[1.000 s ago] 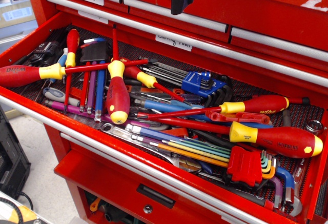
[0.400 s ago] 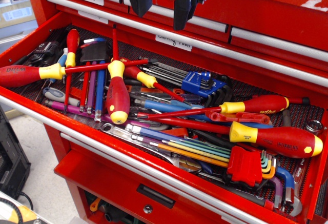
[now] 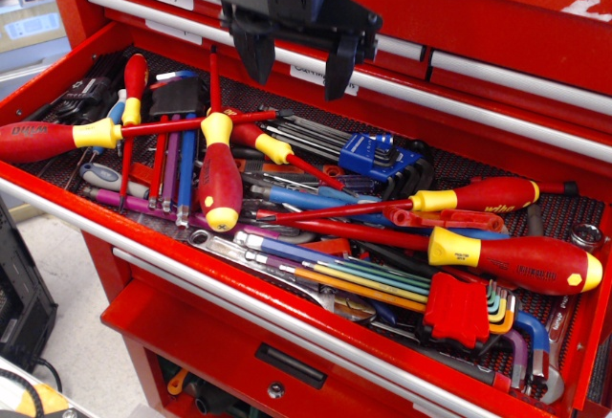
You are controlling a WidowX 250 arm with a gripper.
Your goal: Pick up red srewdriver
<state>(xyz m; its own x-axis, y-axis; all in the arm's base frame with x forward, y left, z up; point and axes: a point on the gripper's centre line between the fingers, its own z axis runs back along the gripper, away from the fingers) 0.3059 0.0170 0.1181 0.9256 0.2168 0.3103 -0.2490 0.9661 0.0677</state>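
The red screwdriver (image 3: pixel 219 181) has a short fat red handle, a yellow collar, a yellow end cap and a thin red shaft pointing away. It lies in the open tool drawer (image 3: pixel 57 203), left of centre, on top of other tools. My gripper (image 3: pixel 298 85) hangs open and empty above the back of the drawer, up and to the right of the screwdriver. Its two black fingers (image 3: pixel 256 59) point down with a wide gap between them.
A bigger red screwdriver with black lettering (image 3: pixel 516 260) lies at the right. Slim red-handled ones lie at the far left (image 3: pixel 57 138) and centre right (image 3: pixel 483 194). Blue hex key sets (image 3: pixel 378 157), coloured hex keys (image 3: pixel 359 279) and wrenches fill the drawer. Closed drawers stand behind.
My gripper has come down from the top edge of the view toward the drawer, still open. The tools have not moved.
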